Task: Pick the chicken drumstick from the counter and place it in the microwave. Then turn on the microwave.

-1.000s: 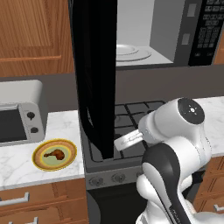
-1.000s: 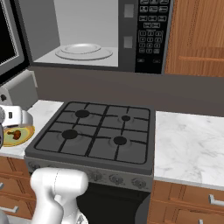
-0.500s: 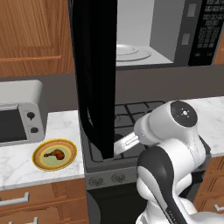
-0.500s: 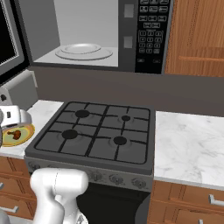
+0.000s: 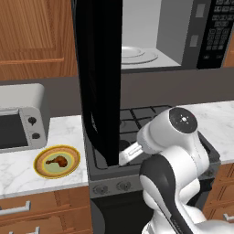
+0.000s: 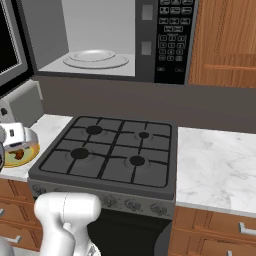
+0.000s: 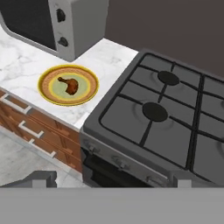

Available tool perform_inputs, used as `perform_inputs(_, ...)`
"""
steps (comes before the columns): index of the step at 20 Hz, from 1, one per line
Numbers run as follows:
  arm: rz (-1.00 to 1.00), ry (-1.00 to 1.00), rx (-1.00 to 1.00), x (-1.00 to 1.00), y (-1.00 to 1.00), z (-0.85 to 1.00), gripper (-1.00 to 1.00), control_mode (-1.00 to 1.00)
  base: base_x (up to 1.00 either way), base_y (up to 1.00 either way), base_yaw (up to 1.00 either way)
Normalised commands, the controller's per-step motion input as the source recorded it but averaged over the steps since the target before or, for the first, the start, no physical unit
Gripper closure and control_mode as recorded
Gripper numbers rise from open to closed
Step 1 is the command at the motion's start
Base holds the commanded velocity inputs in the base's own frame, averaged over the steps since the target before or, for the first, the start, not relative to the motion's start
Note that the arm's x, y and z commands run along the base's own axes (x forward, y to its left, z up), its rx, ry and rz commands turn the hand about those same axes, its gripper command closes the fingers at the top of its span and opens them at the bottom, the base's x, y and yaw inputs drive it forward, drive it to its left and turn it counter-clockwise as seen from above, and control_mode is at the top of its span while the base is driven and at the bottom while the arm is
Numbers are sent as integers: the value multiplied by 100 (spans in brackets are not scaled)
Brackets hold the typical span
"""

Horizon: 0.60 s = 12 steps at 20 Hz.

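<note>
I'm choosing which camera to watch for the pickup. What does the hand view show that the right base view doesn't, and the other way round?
Hand view: the whole yellow plate with the chicken drumstick lying on it, beside the silver toaster oven, plus drawer fronts below.
Right base view: the open microwave, its glass turntable, keypad and the counter right of the stove.
Both: the gas stovetop and the marble by the plate.

- In your left base view, the open microwave door (image 5: 99,77) hides the stovetop's (image 5: 137,123) left burners.
- The toaster oven (image 5: 20,122) is cut off by that view's left edge.
- In your right base view, the arm's white end covers part of the yellow plate (image 6: 20,156); you can make out only part of the chicken drumstick there.
- The microwave keypad's (image 6: 172,35) labels are too small to read.
</note>
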Motion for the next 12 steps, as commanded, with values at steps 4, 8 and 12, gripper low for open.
perform_inputs(4, 2, -7, 2, 1, -22, -52, -100, -100, 0, 0, 0)
perform_inputs(8, 1, -9, 1, 4, -16, -53, -100, -100, 0, 0, 0)
perform_inputs(12, 1, -10, 0, 5, -9, -55, -100, -100, 0, 0, 0)
